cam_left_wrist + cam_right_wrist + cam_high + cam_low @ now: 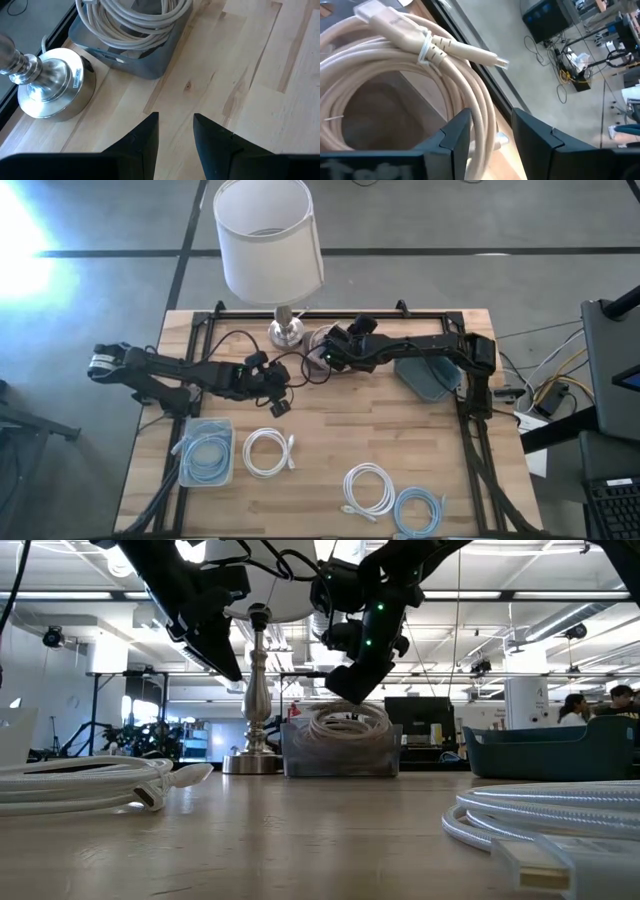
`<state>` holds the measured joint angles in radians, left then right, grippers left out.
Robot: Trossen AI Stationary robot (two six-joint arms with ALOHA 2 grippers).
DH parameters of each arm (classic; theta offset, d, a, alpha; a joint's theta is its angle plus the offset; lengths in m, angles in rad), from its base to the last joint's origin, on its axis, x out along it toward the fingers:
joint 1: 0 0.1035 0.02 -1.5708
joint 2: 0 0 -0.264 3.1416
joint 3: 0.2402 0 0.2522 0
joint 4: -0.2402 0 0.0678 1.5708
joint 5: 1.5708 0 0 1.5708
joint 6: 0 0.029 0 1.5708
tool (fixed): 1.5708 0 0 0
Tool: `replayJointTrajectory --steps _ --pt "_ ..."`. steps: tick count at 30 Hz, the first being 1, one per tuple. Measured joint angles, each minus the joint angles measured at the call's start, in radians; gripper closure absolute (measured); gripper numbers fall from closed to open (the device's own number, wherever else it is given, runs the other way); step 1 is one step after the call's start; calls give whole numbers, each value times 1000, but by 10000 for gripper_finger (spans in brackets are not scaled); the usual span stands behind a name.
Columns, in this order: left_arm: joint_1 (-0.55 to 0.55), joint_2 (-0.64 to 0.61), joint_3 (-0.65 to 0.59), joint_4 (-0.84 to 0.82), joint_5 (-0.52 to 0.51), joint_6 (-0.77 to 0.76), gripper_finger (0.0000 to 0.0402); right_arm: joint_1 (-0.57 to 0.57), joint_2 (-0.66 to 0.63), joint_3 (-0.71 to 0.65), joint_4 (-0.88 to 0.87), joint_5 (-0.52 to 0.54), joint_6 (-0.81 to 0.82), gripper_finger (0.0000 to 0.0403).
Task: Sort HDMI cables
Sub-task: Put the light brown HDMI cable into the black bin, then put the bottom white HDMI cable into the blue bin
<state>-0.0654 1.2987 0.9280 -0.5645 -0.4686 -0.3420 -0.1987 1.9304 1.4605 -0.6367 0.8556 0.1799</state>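
Overhead, 2 white cables (268, 452), seemingly 2 blue cables (208, 452); left claw (175, 131) and right claw (490, 131) both parted, empty.

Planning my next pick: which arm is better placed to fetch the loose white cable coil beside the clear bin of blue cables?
Left. Its tool, open and empty, hovers just behind the white cable coil. The right tool is farther back over the beige cable coil.

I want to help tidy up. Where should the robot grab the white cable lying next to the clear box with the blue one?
Probably from straight above, pinching one side of the white cable's ring. It lies flat on the table, so only the top is open, and the strands stay bunched there.
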Motion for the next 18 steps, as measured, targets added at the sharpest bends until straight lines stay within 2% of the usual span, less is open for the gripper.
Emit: replayJointTrajectory --steps 7,12,15,18 --pt "0 0 0 7 0 0 277 25 -40 0 -21 2 -4 266" --pt "0 0 0 6 0 -1 277 70 -76 0 -137 -17 101 268" --pt "0 0 0 5 0 -2 277 120 -101 0 -263 -105 206 264" --pt "0 0 0 5 0 -2 277 181 -116 -1 -380 -252 308 259"
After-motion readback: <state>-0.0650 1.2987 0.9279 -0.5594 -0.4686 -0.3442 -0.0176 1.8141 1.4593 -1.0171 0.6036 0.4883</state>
